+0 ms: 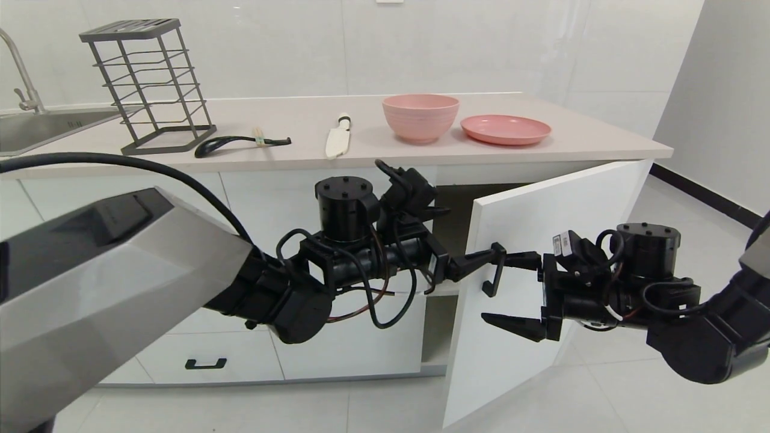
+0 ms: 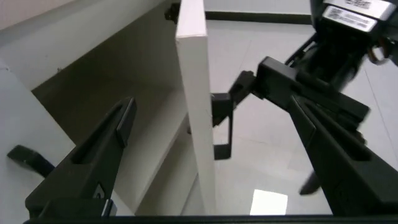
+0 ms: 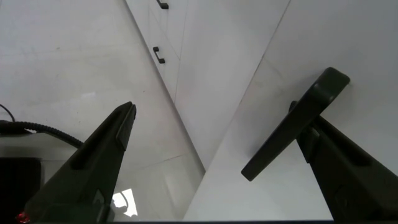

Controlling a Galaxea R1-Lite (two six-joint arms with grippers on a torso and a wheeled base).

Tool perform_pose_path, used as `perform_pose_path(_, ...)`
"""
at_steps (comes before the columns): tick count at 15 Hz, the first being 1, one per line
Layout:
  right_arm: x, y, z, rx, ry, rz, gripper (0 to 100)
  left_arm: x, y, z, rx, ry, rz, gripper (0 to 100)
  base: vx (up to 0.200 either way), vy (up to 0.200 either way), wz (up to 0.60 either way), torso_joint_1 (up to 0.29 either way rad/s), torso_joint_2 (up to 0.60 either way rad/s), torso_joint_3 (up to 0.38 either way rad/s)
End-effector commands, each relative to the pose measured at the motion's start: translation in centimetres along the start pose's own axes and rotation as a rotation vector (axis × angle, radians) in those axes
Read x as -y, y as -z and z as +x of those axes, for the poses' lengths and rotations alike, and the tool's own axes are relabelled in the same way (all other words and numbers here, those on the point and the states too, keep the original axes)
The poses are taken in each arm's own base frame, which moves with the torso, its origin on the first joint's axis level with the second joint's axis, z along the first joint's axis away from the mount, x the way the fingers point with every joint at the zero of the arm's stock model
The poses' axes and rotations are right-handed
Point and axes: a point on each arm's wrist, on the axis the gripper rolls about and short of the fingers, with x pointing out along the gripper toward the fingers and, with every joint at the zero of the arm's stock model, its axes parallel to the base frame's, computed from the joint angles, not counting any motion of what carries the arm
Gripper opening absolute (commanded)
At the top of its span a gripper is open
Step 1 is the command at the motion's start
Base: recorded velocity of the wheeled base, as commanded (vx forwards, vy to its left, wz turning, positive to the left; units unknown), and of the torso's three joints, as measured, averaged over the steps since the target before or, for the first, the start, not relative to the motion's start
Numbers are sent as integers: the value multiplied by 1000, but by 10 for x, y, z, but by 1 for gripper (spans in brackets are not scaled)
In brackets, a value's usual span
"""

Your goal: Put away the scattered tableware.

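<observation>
Cabinet door [image 1: 541,240] ajar | left gripper [image 2: 196,87] spread, door's free edge straddled | right gripper [image 1: 496,287] spread, nothing grasped, upright handle [image 1: 492,270] just beside its upper finger | bowl [image 1: 420,116] and plate [image 1: 505,128] seen toward counter's [image 1: 577,144] right end, above both grippers; right arm judged nearer.

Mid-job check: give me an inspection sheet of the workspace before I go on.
surface: pale countertop, tableware spread along it.
job's things: pink bowl, pink plate, white knife, black spoon, wire rack.
clutter: nothing seen.
grippers: left gripper jaws open, astride the free edge of the cabinet door; right gripper jaws open at the door handle.
cables: thick black cable over the left arm, thinner loops at its wrist.
surroundings: sink and tap at the counter's left end; drawer below; white wall, tiled floor.
</observation>
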Motion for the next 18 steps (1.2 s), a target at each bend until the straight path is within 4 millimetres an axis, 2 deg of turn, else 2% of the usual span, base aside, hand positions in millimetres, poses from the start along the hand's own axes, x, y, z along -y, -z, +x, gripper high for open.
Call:
perform_pose_path(1, -3, 2, -2, -7, -2, 12, 100, 3, 13, 18, 9, 19, 4, 100, 0, 0, 0, 0, 0, 0)
perform_pose_path(4, -4, 2, -3, -7, 0, 12, 100, 12, 17, 26, 21, 48, 11, 100, 0, 0, 0, 0, 0, 0)
perform_pose_path(7, 0, 3, -8, -10, 21, 16, 100, 21, 12, 34, 58, 87, 27, 100, 0, 0, 0, 0, 0, 0)
perform_pose_path(11, 9, 9, -27, -5, 66, 27, 100, 14, 21, 38, 51, 78, 25, 100, 0, 0, 0, 0, 0, 0)
perform_pose_path(15, 4, 18, -41, -27, 95, 68, 100, 14, 34, 50, 45, 87, 24, 100, 0, 0, 0, 0, 0, 0)
perform_pose_path(18, 4, 16, -50, -18, 129, 43, 100, 15, 39, 54, 43, 96, 23, 100, 0, 0, 0, 0, 0, 0)
